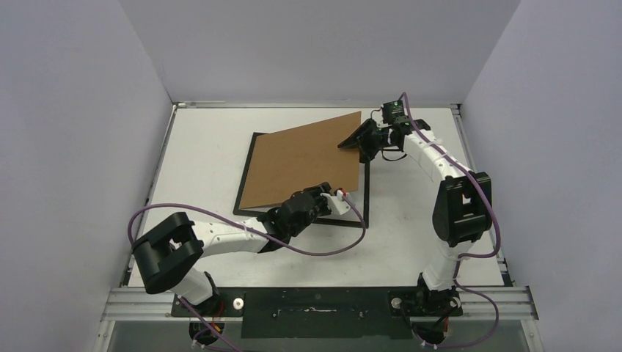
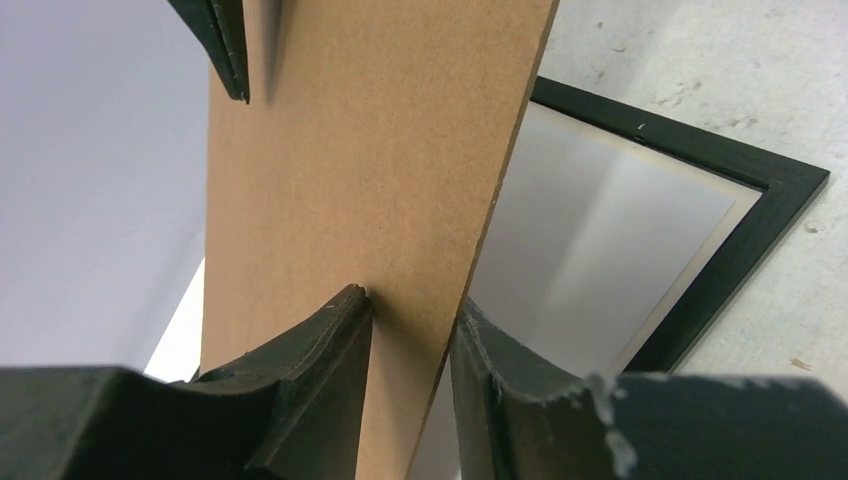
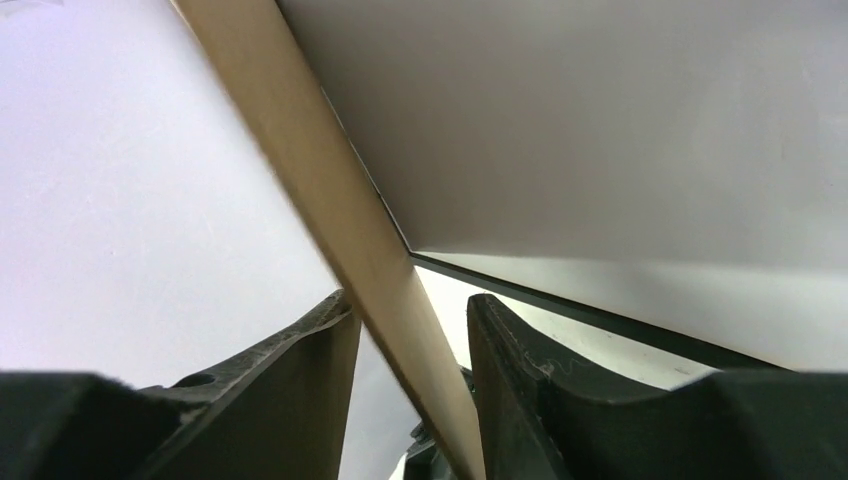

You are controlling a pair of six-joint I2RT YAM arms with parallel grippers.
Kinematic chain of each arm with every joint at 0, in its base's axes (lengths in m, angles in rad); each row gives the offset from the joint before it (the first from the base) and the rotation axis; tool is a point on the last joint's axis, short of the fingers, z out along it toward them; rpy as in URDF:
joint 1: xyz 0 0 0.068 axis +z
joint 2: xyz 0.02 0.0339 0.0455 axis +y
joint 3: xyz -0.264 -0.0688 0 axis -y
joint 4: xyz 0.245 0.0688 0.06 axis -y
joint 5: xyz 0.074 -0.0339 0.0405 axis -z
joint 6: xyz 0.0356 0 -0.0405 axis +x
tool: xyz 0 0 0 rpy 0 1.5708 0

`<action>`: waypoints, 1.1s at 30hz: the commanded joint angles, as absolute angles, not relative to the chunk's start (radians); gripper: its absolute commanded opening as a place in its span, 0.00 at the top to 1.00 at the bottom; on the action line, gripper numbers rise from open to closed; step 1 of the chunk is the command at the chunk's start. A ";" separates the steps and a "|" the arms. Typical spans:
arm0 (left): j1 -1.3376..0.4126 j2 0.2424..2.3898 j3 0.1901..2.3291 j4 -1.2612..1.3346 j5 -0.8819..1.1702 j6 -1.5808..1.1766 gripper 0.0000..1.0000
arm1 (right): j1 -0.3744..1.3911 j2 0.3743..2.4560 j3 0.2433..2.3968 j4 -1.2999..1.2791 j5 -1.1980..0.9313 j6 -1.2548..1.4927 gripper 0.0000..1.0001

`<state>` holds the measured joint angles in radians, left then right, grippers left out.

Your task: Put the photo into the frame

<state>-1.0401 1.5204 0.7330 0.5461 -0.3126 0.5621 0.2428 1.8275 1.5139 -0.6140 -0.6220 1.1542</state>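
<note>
The black frame (image 1: 364, 192) lies flat on the table, its corner showing in the left wrist view (image 2: 770, 190). A brown cardboard backing (image 1: 301, 158) leans over it, its right side raised. My left gripper (image 1: 330, 195) is closing on the backing's near right corner, the board (image 2: 380, 150) sitting in the gap between its fingers (image 2: 410, 305). My right gripper (image 1: 352, 141) is opening at the far right corner, the board's edge (image 3: 340, 200) crossing between its fingers (image 3: 410, 300). A pale sheet (image 2: 600, 230) lies inside the frame. I cannot tell whether it is the photo.
White table surface (image 1: 198, 154) surrounds the frame, bounded by grey walls at the back and sides. A metal rail (image 1: 315, 301) with both arm bases runs along the near edge. Purple cables loop beside each arm.
</note>
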 commanded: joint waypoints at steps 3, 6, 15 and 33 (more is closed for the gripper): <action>-1.028 1.462 0.747 0.539 -0.413 0.457 0.72 | 0.223 1.803 1.539 -0.639 -0.626 1.102 0.50; -1.018 1.451 0.770 0.484 -0.440 0.388 0.75 | 0.201 1.793 1.541 -0.655 -0.605 1.070 0.42; -0.982 1.442 0.797 0.440 -0.521 0.267 0.77 | 0.102 1.722 1.594 -0.753 -0.497 0.938 0.21; -0.920 1.407 0.836 0.363 -0.477 0.138 0.82 | 0.231 1.928 1.653 -0.767 -0.158 0.626 0.19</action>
